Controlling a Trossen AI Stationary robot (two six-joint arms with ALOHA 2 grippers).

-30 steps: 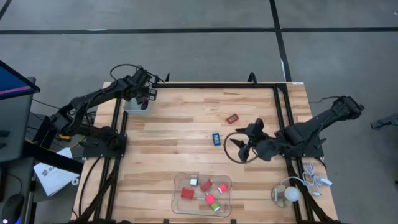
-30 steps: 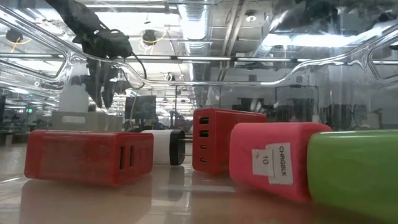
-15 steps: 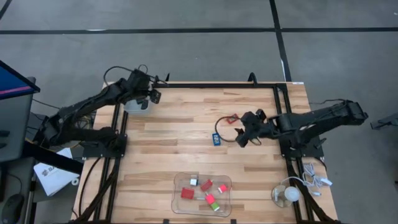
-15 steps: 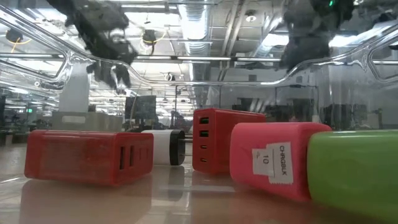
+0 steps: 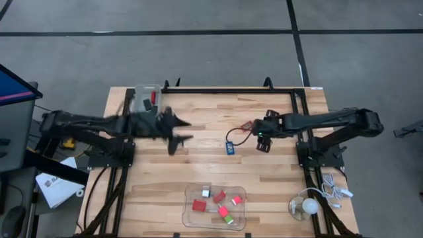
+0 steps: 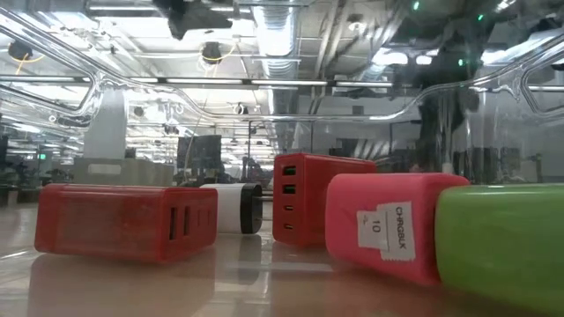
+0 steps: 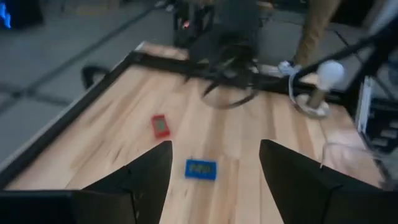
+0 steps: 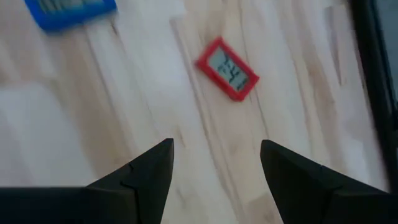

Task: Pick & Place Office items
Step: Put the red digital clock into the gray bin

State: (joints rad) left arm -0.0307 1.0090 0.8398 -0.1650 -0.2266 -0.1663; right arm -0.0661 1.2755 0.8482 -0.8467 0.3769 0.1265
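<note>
Two grippers hover over the wooden surface (image 5: 198,165) with jaws spread and holding nothing. Ahead of the right gripper (image 8: 214,155) lies a red piece (image 8: 227,68) with a pale display whose marks are unreadable; the blue piece (image 7: 201,168) sits just ahead of the left gripper (image 7: 214,162). In the low view a pink item's (image 6: 441,233) label reads "10" and "CHRGBLK"; red and green blocks (image 6: 123,222) lie beside it.

Even overhead light, soft shadows. Left arm (image 5: 112,123) motion-smeared in high view. Both wrist views blurred. Low view: ceiling glare at 12 o'clock, green block (image 6: 502,242) at 4 o'clock defocused.
</note>
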